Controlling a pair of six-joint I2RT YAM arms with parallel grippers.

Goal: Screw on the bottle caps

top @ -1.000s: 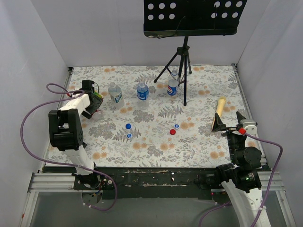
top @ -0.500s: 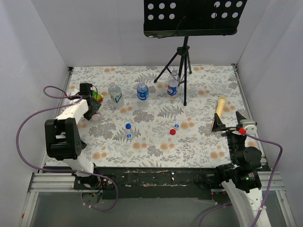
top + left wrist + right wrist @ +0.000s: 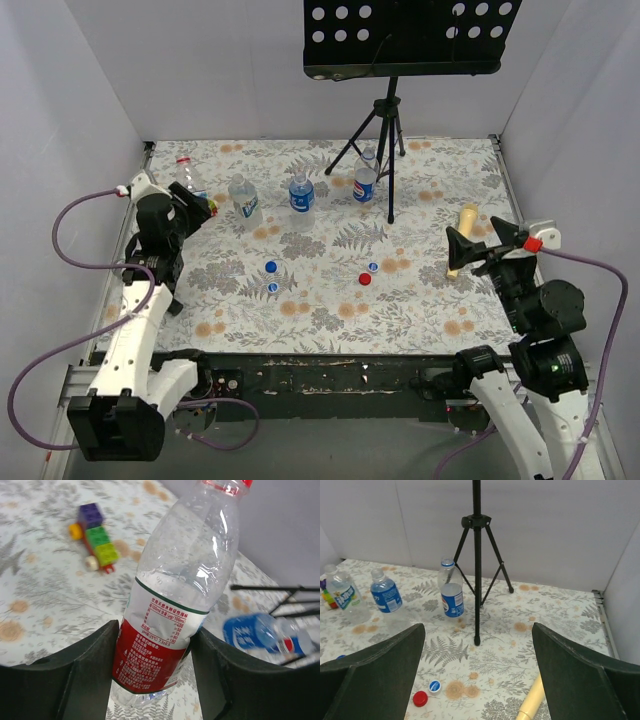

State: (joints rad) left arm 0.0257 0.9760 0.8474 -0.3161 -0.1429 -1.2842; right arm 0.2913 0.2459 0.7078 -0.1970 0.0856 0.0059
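The left claw [image 3: 157, 652] is clamped on a red-labelled bottle [image 3: 185, 570], its two fingers pressing the lower label from either side, with the bottle leaning away from the claw. There is red at the neck, perhaps a cap, but the picture's edge cuts it off. The toy block [image 3: 95, 545] lies on the cloth beyond the claw, to the left of the bottle. The right claw [image 3: 477, 627] stands wide open and holds nothing. Ahead of it and to its left stand three blue-labelled bottles [image 3: 386, 597], with the tripod [image 3: 477, 555] straight ahead. The red cap [image 3: 420, 698] and a white-and-blue cap [image 3: 435, 686] lie close below its left finger, and the tan stick [image 3: 532, 700] lies by its right finger. Two blue caps [image 3: 271, 267] sit further off, between the two claws. The likeliest trouble, as I judge it, is the thin plastic. Squeezed at the label, the wall may buckle, and the bottle could slip or spin in the fingers once a cap is twisted against it. The lean would also bring a cap onto the thread askew. The caps are small and flat, so wide jaws may skate over them.
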